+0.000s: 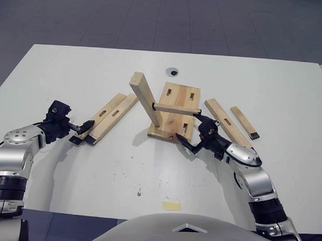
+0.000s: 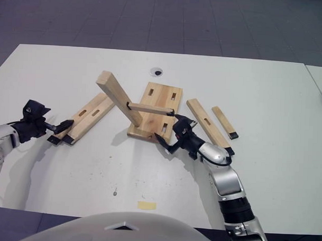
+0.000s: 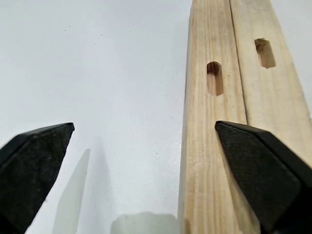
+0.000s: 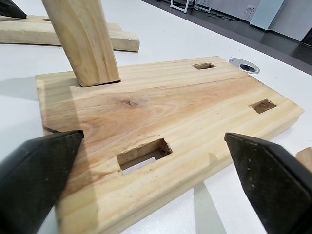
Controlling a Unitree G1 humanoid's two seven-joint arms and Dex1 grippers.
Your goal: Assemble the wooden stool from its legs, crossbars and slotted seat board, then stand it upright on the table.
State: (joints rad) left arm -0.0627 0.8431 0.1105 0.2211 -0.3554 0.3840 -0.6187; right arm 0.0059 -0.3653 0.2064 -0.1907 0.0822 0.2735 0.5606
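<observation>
Two open grippers rest low over a white surface (image 1: 73, 70) strewn with stool parts. At the centre a slotted seat board (image 1: 178, 97) lies flat. One leg (image 1: 145, 97) stands in its near-left slot, tilted away and to the left. A crossbar (image 1: 176, 108) juts from that leg to the right, over the board.

The right gripper (image 1: 186, 125) sits at the board's near-right corner, fingers spread wide, holding nothing. The left gripper (image 1: 82, 131) has its fingers wide apart at the near end of two slotted legs (image 1: 109, 117) lying side by side, left of the board. One finger is over the nearer leg.

Right of the board lie another slotted leg (image 1: 224, 121) and a short loose crossbar (image 1: 243, 122). A round grommet (image 1: 173, 72) sits beyond the board.
</observation>
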